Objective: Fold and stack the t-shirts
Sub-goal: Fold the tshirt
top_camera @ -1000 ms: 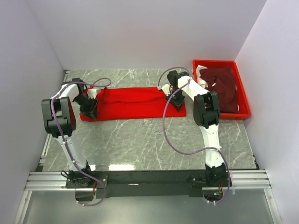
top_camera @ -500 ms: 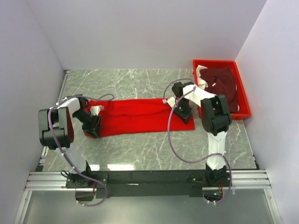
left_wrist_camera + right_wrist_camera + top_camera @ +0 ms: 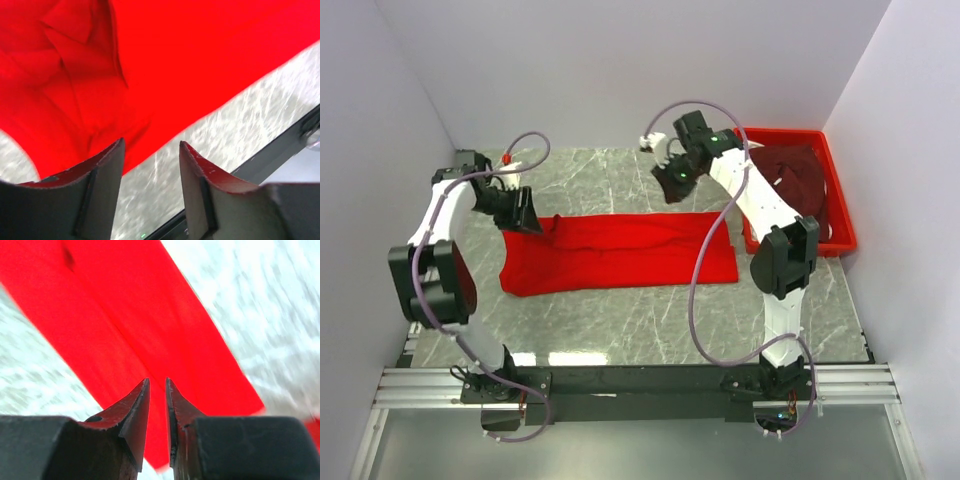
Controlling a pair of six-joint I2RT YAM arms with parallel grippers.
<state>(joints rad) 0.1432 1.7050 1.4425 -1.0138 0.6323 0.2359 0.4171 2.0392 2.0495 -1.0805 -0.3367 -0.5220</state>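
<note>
Grey marble-patterned bench (image 3: 620,320), white walls (image 3: 620,70) on three sides.
Bright red cloth t-shirt (image 3: 620,250) lies as a flat band mid-bench, open surface around it; left gripper (image 3: 151,145) spread, empty, over its left end; right gripper (image 3: 157,382) narrowly parted, empty.

Red t-shirt (image 3: 620,250) folded in a long strip on marble table (image 3: 620,330), maroon t-shirt (image 3: 798,185) in red tray (image 3: 841,205)

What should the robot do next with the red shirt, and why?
Probably lower the left jaws onto the left end of the red t-shirt and pinch it, ready to fold it across. The shirt lies in a long flat strip, and both pairs of jaws hang empty, clear of it.
</note>
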